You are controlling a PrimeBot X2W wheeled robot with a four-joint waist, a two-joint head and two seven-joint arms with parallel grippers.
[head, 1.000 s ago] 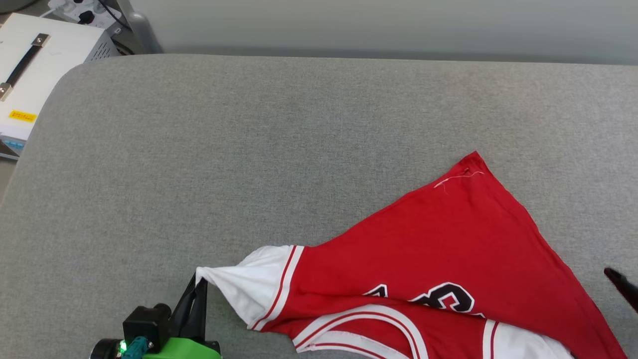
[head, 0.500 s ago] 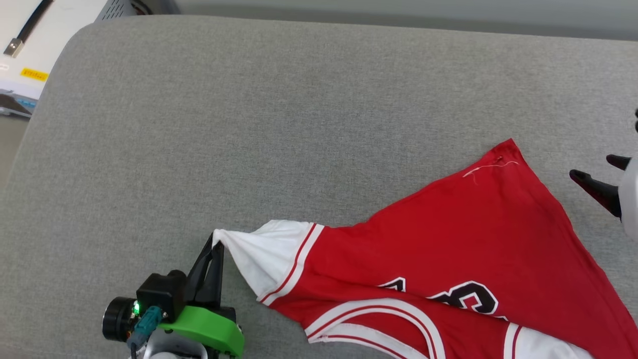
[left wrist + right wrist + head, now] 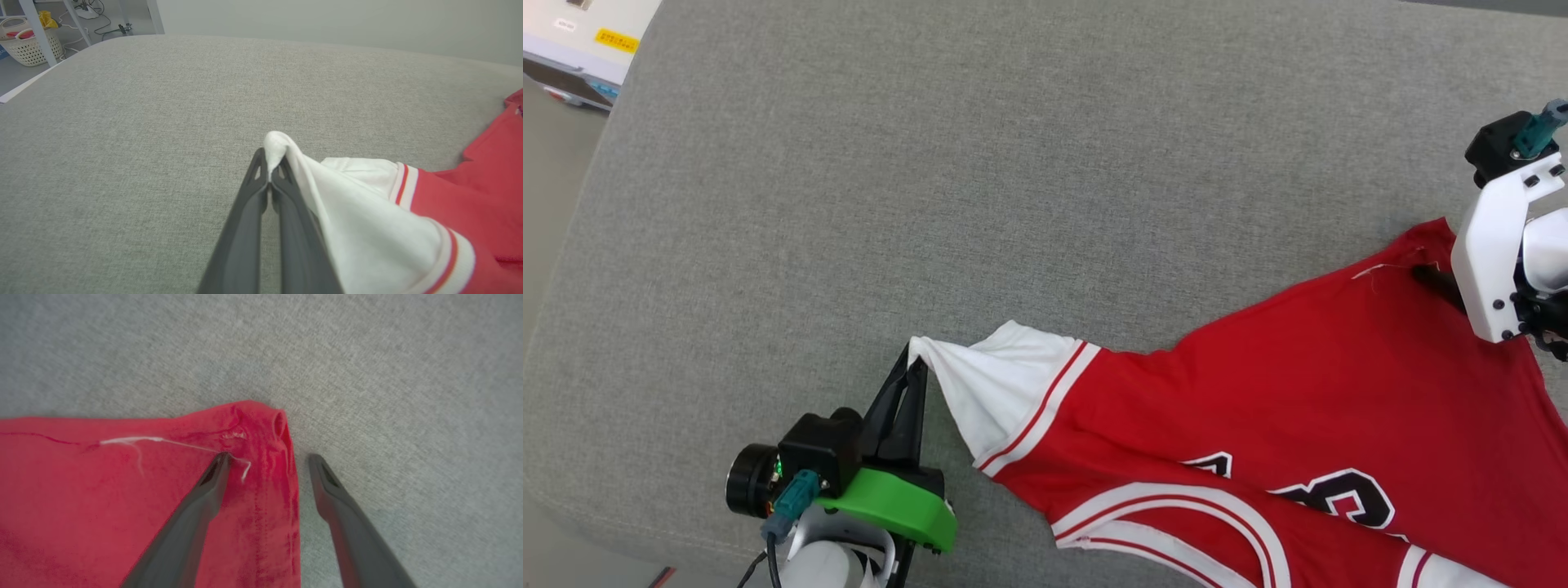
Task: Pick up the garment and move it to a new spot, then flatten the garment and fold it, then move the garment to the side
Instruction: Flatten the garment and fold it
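Now, where the garment lies: we see the garment [image 3: 1298, 392] spread crumpled on the grey cushion [image 3: 1013, 163], from centre to lower right of the head view, running off the bottom edge.
Left end effector: the left end effector [image 3: 916, 363] is clamped on the tip of the white sleeve [image 3: 1005, 384], lifting it into a small peak.
Right end effector: in its wrist view the right end effector [image 3: 265, 457] stands with fingers apart, straddling the red hem corner [image 3: 261, 424], one finger over cloth and the other over cushion; we cannot tell whether the tips touch.
Risk, right side: we judge that a shallow close could catch only the loose white thread [image 3: 163, 440] or one layer, so the corner would drop when lifted.
Risk, left side: the pinch holds very little sleeve, so a hard pull could slip it free.
Risk, spreading: an uneven pull could leave the folds near the numerals [image 3: 1339, 494] bunched.
Count, garment: one.
Count, end effectors: two.
Count, sleeves in view: two, the second cut off at the bottom edge.
Count, loose threads: one.
Count, other things: one white box [image 3: 580, 33] at upper left.
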